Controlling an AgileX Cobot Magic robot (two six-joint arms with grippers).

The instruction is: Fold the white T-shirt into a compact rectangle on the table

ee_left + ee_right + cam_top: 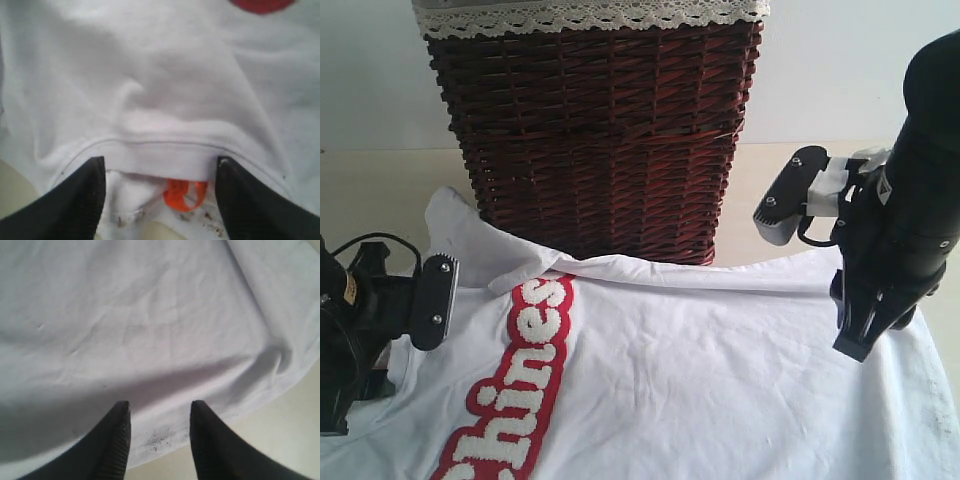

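Note:
The white T-shirt [720,370] lies spread on the table [380,190], its red band with fuzzy white lettering [520,380] running toward the front left. My left gripper [160,161] is open, its black fingers [75,200] wide apart either side of the ribbed collar [160,152] and the small orange tag [184,194]. My right gripper [160,405] is open too, its fingertips [120,412] straddling the shirt's speckled hem [165,432] at the cloth's right edge. In the exterior view the right gripper [858,340] points down onto the shirt. Neither gripper pinches any fabric.
A tall dark wicker basket [595,140] with white lace trim [590,15] stands at the back centre, touching the shirt's far edge. Bare cream table [285,440] shows beyond the hem by the right gripper and left of the basket.

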